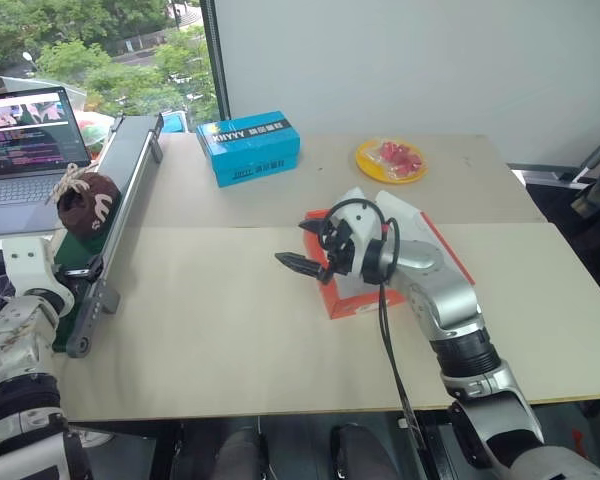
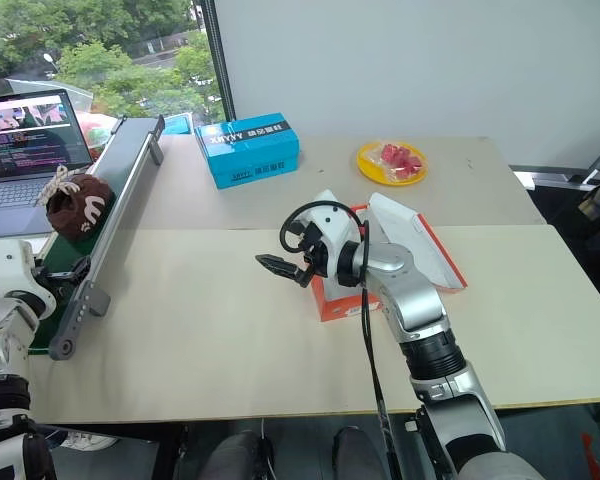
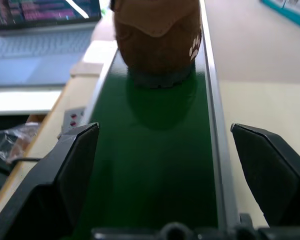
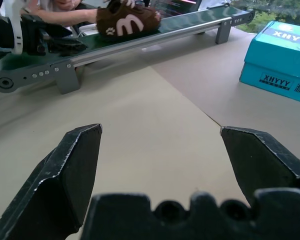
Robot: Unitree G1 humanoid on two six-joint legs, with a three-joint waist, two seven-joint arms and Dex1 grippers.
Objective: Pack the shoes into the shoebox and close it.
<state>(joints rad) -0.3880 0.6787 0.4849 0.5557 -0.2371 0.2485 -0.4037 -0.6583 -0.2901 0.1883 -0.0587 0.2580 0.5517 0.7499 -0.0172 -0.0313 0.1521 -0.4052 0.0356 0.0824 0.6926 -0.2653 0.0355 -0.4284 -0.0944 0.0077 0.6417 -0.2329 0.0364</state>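
A small dark brown shoe with cream-white laces [image 1: 85,200] sits on the green belt of a grey-framed conveyor [image 1: 115,215] along the left edge of the pale wooden table [image 1: 220,330]. The left claw [image 3: 165,160] hangs just above the belt near the shoe, fingers wide apart and empty. The right claw [image 1: 300,247] hovers over the table, fingers also spread and empty, just in front of the orange-red cardboard shoebox [image 1: 355,300], which stands open with its lid raised. A blue box with white lettering [image 1: 248,147], a yellow plate of red pieces [image 1: 390,160] and an open laptop [image 1: 25,150] lie farther back
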